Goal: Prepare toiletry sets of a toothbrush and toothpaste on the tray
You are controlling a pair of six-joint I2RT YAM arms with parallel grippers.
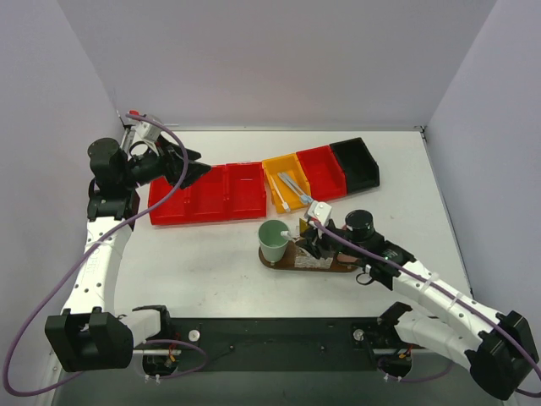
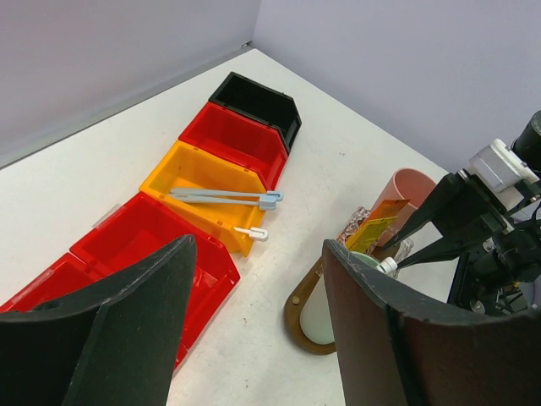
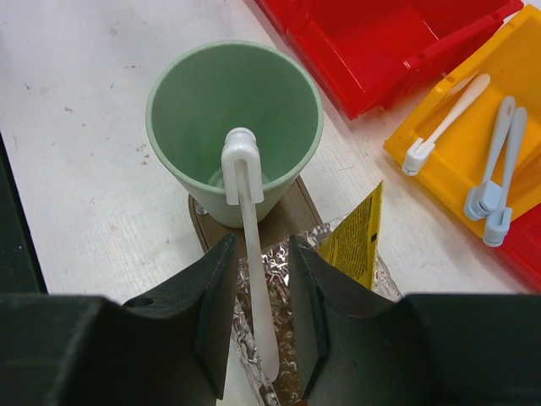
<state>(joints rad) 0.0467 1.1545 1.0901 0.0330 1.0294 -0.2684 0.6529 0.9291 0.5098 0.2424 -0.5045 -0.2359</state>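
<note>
Right tool has let go of the toothbrush, head just beyond its tips over the green cup on the tray. Drop it crooked, it could catch the rim, topple out. Left tool gapes wide.

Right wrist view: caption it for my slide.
Right pincer is open around a white toothbrush over the green cup on the brown wooden tray.

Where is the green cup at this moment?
In the top view the green cup stands on the left end of the tray, just below the yellow bin; the right gripper has let go of a toothbrush over its rim.
</note>
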